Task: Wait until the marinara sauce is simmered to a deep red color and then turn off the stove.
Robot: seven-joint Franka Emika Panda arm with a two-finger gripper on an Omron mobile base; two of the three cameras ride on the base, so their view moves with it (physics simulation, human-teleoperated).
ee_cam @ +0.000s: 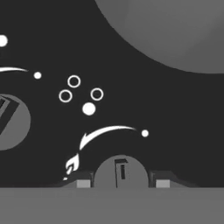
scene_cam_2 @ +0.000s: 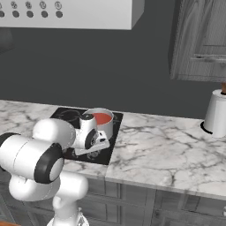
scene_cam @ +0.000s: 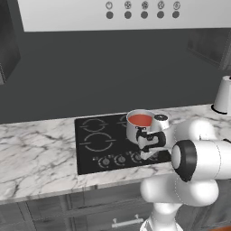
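The marinara sauce [scene_cam: 140, 120] [scene_cam_2: 102, 118] is orange-red and fills a shiny steel pot [scene_cam: 134, 131] on the right front of the black stove [scene_cam: 97, 142] [scene_cam_2: 66, 115]. My gripper [scene_cam: 145, 154] [scene_cam_2: 84, 151] reaches down to the row of grey knobs [scene_cam: 121, 159] at the stove's front, just in front of the pot. In the hand view the two fingertips [ee_cam: 83, 181] are on either side of one round knob [ee_cam: 120, 171], so my gripper [ee_cam: 123, 182] is open around it. The grey pot [ee_cam: 175, 30] fills the upper right there.
A marble counter [scene_cam: 36, 153] [scene_cam_2: 167, 150] runs on both sides of the stove. A white cylinder [scene_cam: 223, 94] [scene_cam_2: 216, 112] stands at the back right. The grey hood panel [scene_cam: 135, 13] hangs above, and a wood cabinet [scene_cam_2: 198, 39] at the upper right.
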